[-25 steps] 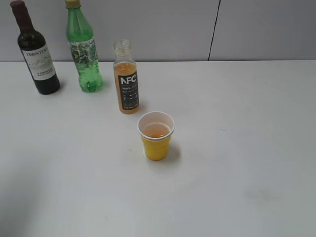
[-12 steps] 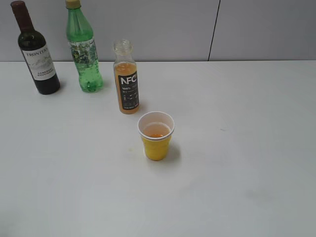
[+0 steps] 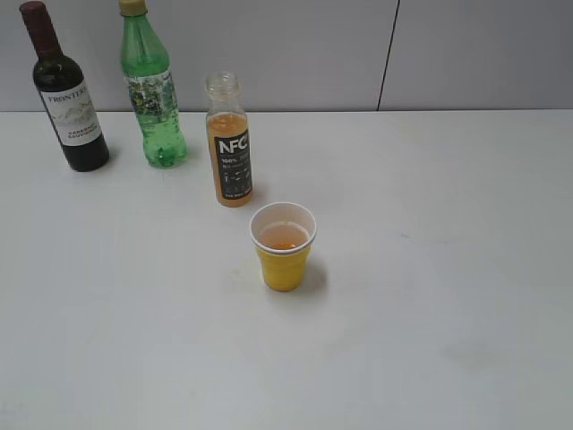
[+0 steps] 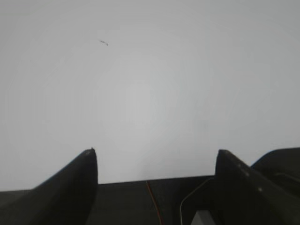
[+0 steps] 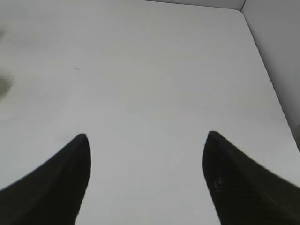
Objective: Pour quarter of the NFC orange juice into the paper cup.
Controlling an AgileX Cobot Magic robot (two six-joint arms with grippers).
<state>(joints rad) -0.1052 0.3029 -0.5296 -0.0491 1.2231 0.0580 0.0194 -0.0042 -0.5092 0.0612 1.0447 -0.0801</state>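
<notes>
NFC orange juice (image 3: pixel 230 148) upright, uncapped, at 11 o'clock of paper cup (image 3: pixel 284 245); cup holds juice. Left gripper (image 4: pixel 154 157) and right gripper (image 5: pixel 146 140): jaws apart, empty.

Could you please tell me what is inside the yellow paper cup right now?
The paper cup holds a shallow pool of orange liquid; white inner wall shows above it. The cup's bottom is covered by the liquid, so nothing beneath can be seen.
</notes>
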